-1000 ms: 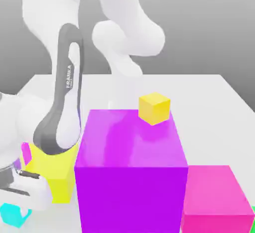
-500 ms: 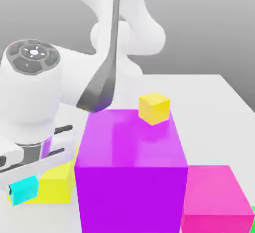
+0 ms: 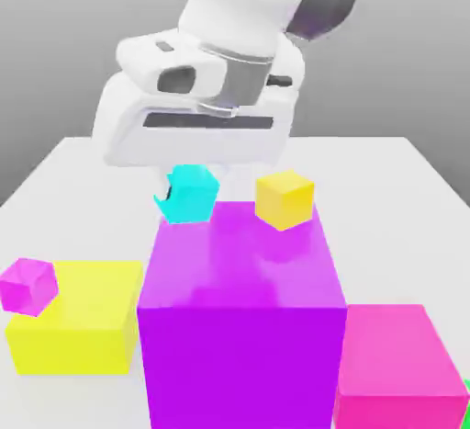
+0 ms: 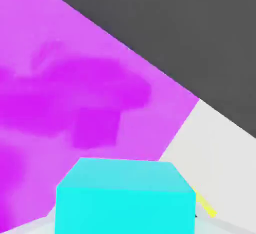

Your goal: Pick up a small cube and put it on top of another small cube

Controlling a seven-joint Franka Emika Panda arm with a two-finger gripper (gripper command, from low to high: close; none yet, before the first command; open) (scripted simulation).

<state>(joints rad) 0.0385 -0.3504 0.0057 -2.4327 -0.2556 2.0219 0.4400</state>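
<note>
The small cyan cube (image 3: 190,193) hangs just above the back left corner of the big purple block (image 3: 243,308), held under the white hand. My gripper (image 3: 191,188) is shut on it. The hand view has the cyan cube (image 4: 125,198) close up, with the purple block's top (image 4: 75,87) beneath it. The small yellow-orange cube (image 3: 285,198) rests on the purple block's back right part, a short way to the exterior view's right of the held cube and about level with it.
A large flat yellow block (image 3: 78,317) lies at the exterior view's left with a small magenta cube (image 3: 28,285) on its near left corner. A pink block (image 3: 399,367) stands at the lower right. All sit on a white table (image 3: 367,165).
The arm has lifted the cyan cube from low at the exterior view's left up and rightward to above the purple block's back left corner. The yellow-orange cube has stayed put.
</note>
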